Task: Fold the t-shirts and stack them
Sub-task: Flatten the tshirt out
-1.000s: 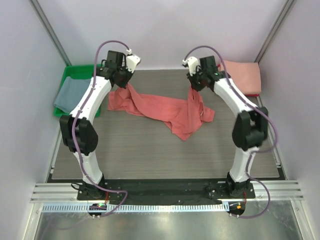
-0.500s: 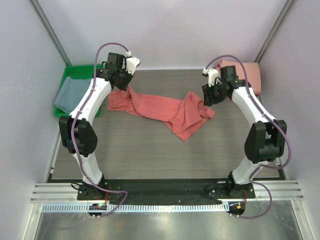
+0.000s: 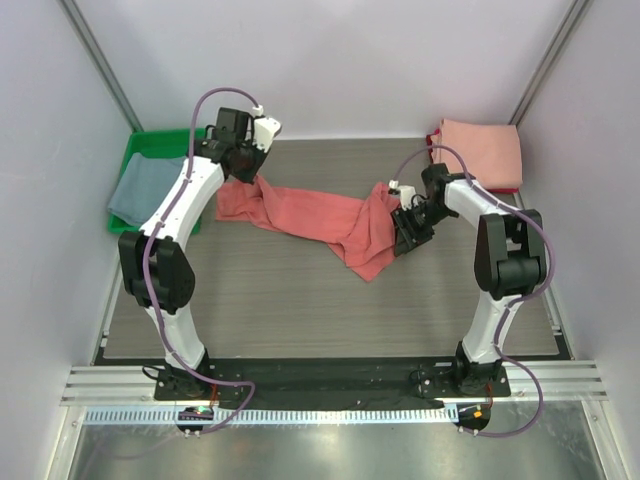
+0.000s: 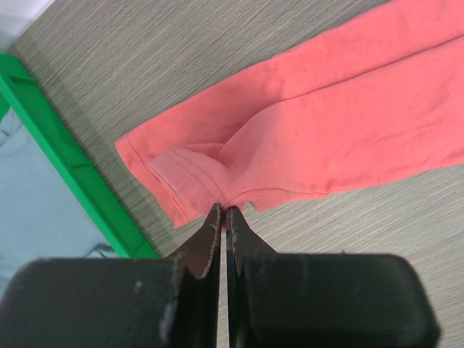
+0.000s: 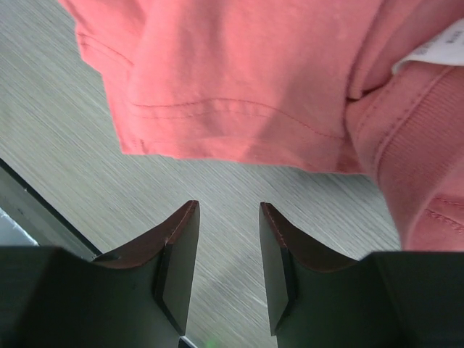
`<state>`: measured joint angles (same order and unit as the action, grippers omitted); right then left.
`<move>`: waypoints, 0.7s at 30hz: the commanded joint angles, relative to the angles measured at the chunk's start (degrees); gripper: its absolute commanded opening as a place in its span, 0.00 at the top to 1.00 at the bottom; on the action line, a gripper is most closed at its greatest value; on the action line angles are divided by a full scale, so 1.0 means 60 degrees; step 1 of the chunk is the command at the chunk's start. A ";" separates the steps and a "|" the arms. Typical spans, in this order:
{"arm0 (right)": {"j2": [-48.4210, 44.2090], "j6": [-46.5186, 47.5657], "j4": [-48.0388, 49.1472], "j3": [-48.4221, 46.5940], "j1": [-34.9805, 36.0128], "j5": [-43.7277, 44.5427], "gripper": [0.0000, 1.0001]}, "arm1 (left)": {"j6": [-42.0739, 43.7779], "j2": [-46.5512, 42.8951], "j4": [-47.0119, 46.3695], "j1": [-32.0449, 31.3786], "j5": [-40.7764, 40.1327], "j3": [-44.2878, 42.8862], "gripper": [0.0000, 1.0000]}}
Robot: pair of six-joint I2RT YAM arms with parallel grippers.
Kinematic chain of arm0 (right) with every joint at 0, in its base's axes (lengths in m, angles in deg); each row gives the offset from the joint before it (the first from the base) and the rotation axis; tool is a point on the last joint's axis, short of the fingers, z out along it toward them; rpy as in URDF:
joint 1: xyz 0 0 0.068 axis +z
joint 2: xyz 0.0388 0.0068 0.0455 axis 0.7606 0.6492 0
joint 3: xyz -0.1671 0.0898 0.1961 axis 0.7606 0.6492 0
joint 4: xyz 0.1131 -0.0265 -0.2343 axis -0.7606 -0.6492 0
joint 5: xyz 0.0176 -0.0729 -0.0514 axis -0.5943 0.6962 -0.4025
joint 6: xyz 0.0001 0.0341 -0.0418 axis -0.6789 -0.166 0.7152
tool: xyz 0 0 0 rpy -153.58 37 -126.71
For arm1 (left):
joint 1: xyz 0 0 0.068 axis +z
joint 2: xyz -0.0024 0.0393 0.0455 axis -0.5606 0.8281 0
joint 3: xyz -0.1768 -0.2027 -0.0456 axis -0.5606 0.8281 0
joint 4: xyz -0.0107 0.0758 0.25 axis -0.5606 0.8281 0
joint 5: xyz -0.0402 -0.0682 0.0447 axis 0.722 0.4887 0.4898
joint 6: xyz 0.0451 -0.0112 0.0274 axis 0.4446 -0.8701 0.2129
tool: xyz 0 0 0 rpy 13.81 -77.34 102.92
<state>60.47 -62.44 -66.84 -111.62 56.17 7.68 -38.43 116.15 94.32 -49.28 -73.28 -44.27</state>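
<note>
The table (image 3: 300, 310) has a grey top with a fine wood grain, set between pale walls. A red shirt (image 3: 310, 215) lies crumpled across its middle, stretched from left of centre toward the right, with its bunched right end reaching nearest the front. A green tray (image 3: 150, 142) sits at the far left corner. A folded pink shirt (image 3: 480, 150) rests at the far right corner, apart from the red one.

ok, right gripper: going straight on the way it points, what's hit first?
Likely the coral-red t-shirt: the right gripper, open and empty, aims at its hem across a strip of bare table. If pitched steeply it would touch the table first; depth is unclear.
</note>
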 commanded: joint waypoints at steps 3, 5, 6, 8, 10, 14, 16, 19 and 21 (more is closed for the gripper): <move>0.0210 0.0421 -0.0197 -0.0765 -0.0230 0.0205 0.53 | 0.0022 -0.0491 -0.0099 -0.0077 -0.0153 0.0028 1.00; 0.0385 0.0465 -0.0183 -0.0868 -0.0318 0.0103 0.52 | -0.0007 -0.0432 -0.0084 -0.0077 -0.0139 -0.0015 1.00; 0.0459 0.0451 -0.0153 -0.1028 -0.0347 0.0074 0.52 | -0.0008 -0.0403 -0.0099 -0.0063 -0.0124 -0.0030 1.00; 0.0707 0.0305 -0.0008 -0.1219 -0.0391 0.0044 0.50 | -0.0022 -0.0359 -0.0084 -0.0077 -0.0139 -0.0059 1.00; 0.0928 0.0231 0.0023 -0.1541 -0.0391 0.0059 0.48 | -0.0008 -0.0344 -0.0055 -0.0092 -0.0139 -0.0103 1.00; 0.1353 0.0202 0.0023 -0.1952 -0.0391 0.0030 0.48 | 0.0021 -0.0315 -0.0055 -0.0121 -0.0168 -0.0148 1.00; 0.1543 0.0202 0.0008 -0.2142 -0.0406 0.0015 0.48 | 0.0036 -0.0285 -0.0055 -0.0136 -0.0226 -0.0133 1.00; 0.1734 0.0157 0.0008 -0.2304 -0.0406 0.0030 0.48 | 0.0051 -0.0300 -0.0055 -0.0122 -0.0271 -0.0104 1.00; 0.1778 0.0143 0.0008 -0.2377 -0.0391 -0.0014 0.48 | 0.0066 -0.0300 -0.0055 -0.0151 -0.0270 -0.0089 1.00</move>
<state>71.20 -61.37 -66.82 -123.20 53.88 8.43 -38.41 116.15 94.36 -49.89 -74.37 -44.16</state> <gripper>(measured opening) 0.523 0.008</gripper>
